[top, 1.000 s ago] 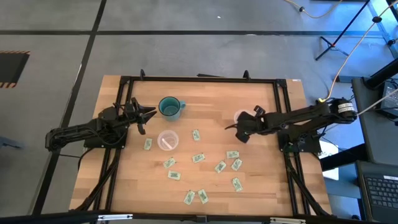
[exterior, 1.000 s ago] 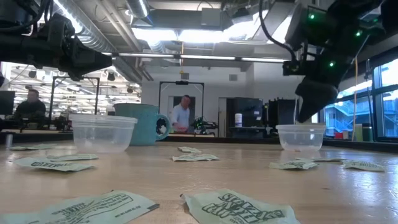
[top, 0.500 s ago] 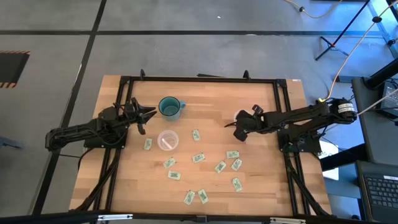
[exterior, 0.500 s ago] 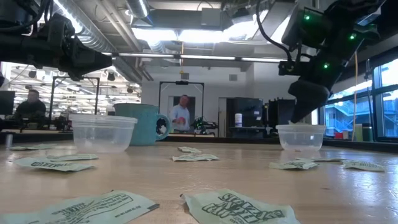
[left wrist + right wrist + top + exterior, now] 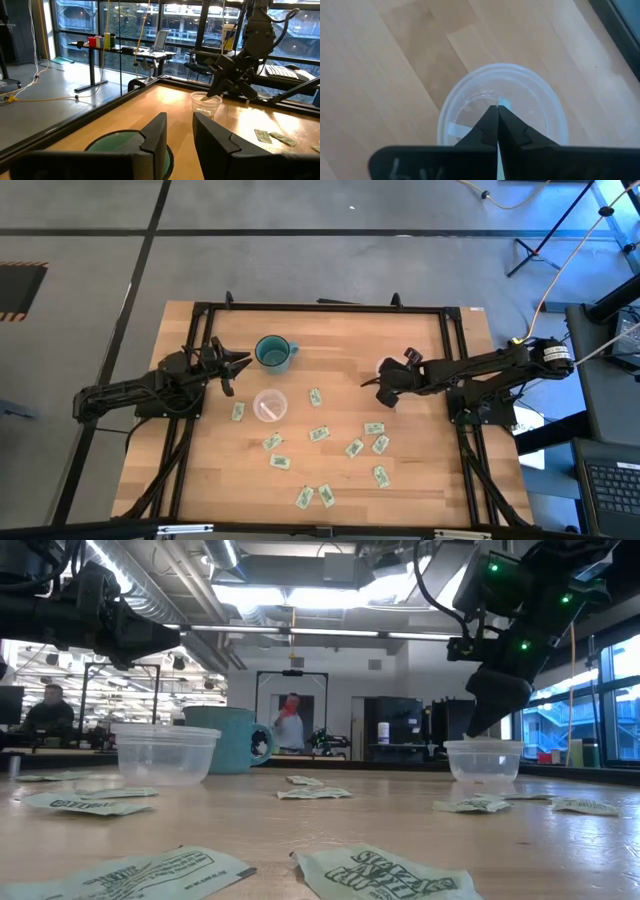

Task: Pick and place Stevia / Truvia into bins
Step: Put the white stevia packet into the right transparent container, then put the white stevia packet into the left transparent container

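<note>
Several Stevia sachets (image 5: 320,433), white with green print, lie flat on the wooden table, some close to the low camera (image 5: 385,875). One clear cup (image 5: 270,406) (image 5: 165,753) stands left of centre, the other (image 5: 386,367) (image 5: 484,760) to the right. My right gripper (image 5: 380,386) (image 5: 497,107) hangs shut just above the right cup's mouth (image 5: 470,100), pointing down into it. A pale piece lies on that cup's floor (image 5: 455,129). My left gripper (image 5: 238,364) (image 5: 180,125) waits open in the air beside the teal mug (image 5: 272,352). My right gripper comes from above, pointing down, and seems shut on a sachet: only a thin pale strip (image 5: 498,131) shows between the two fingers, with a small pale tip (image 5: 503,103) at their free ends. The strip is lifted clear over the cup; which part is held is hidden.
The teal mug (image 5: 228,738) (image 5: 115,142) stands behind the left cup, just beside my left gripper. A black frame (image 5: 320,307) runs round the table's edges. Bare wood lies between the two cups. People show in the room beyond the table.
My right gripper has shifted a little toward the table's left and come over the right cup's mouth, staying shut, then held still. A person in the room behind has moved.
</note>
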